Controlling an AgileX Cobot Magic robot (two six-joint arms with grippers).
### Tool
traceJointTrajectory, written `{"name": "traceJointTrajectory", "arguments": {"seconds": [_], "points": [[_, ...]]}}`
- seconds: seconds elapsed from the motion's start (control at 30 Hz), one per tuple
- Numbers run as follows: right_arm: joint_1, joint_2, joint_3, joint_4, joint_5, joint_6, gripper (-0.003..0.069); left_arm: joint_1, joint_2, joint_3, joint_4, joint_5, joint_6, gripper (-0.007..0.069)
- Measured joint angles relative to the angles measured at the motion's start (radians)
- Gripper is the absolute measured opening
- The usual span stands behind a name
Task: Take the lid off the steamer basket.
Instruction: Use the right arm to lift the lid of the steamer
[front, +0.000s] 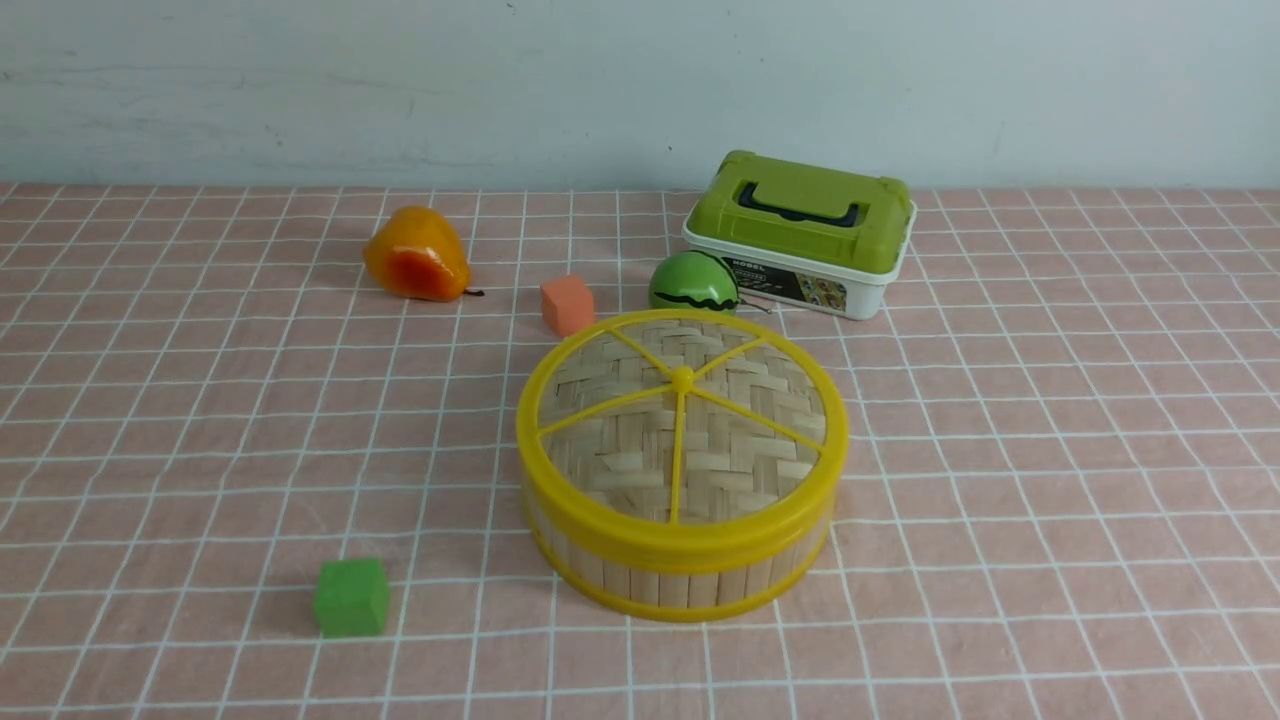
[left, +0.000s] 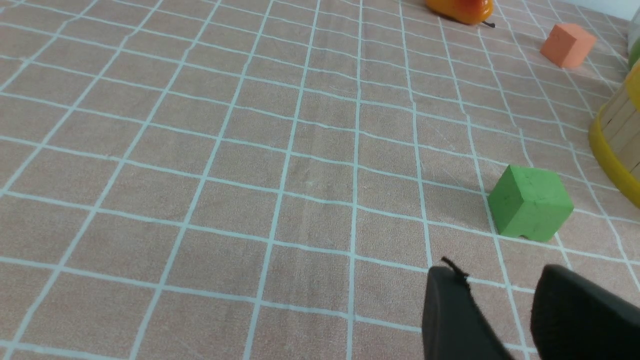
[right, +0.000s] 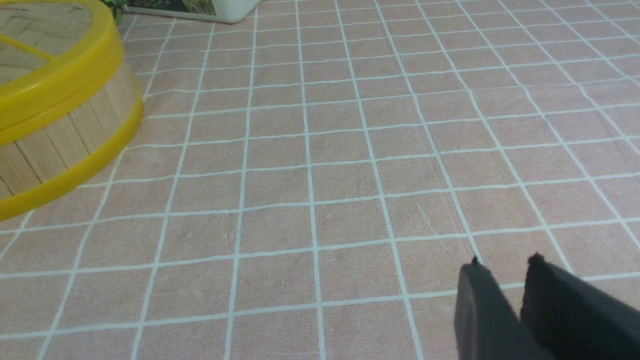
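Nothing of the task is done yet: the lid (front: 683, 420) sits squarely on the steamer basket (front: 680, 575), rim seated all round, knob untouched. Neither arm shows in the front view. The left gripper (left: 500, 274) hangs empty, jaws parted, near the green cube (left: 530, 202) on the basket's left; the right gripper (right: 506, 262) – jaws narrowly apart, holding nothing – is off to the basket's right. Approach, grasp and lift all remain.

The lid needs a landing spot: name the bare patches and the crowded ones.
Free: the cloth right of the steamer basket; the left side between pear and green cube. Crowded: behind the basket, with orange cube, green ball, white box.
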Motion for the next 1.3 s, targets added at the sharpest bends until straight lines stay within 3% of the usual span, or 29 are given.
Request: {"name": "traceJointTrajectory", "arguments": {"seconds": [0.43, 0.5, 0.63, 0.67, 0.7, 0.8, 0.97, 1.1, 1.2, 1.3], "points": [[0.000, 0.000, 0.000, 0.042, -0.001, 0.004, 0.0128, 0.000, 0.000, 0.000, 0.000, 0.000, 0.000, 0.0239], [0.000, 0.000, 0.000, 0.147, -0.004, 0.037, 0.0129, 0.000, 0.000, 0.000, 0.000, 0.000, 0.000, 0.0239], [0.000, 0.000, 0.008, 0.551, -0.004, 0.258, 0.0134, 0.000, 0.000, 0.000, 0.000, 0.000, 0.000, 0.0239], [0.000, 0.000, 0.008, 0.571, -0.004, 0.268, 0.0134, 0.000, 0.000, 0.000, 0.000, 0.000, 0.000, 0.0239], [0.000, 0.000, 0.009, 0.726, -0.004, 0.344, 0.0136, 0.000, 0.000, 0.000, 0.000, 0.000, 0.000, 0.0239], [0.000, 0.000, 0.009, 0.803, -0.014, 0.370, 0.0139, 0.000, 0.000, 0.000, 0.000, 0.000, 0.000, 0.0239], [0.000, 0.000, 0.009, 0.812, -0.031, 0.369, 0.0146, 0.000, 0.000, 0.000, 0.000, 0.000, 0.000, 0.0239], [0.000, 0.000, 0.009, 0.812, -0.031, 0.301, 0.0148, 0.000, 0.000, 0.000, 0.000, 0.000, 0.000, 0.0239], [0.000, 0.000, -0.026, 0.808, 0.022, 0.141, 0.0138, 0.000, 0.000, 0.000, 0.000, 0.000, 0.000, 0.0239], [0.000, 0.052, -0.145, 0.775, 0.123, -0.021, 0.0076, 0.000, 0.000, 0.000, 0.000, 0.000, 0.000, 0.0239]]}}
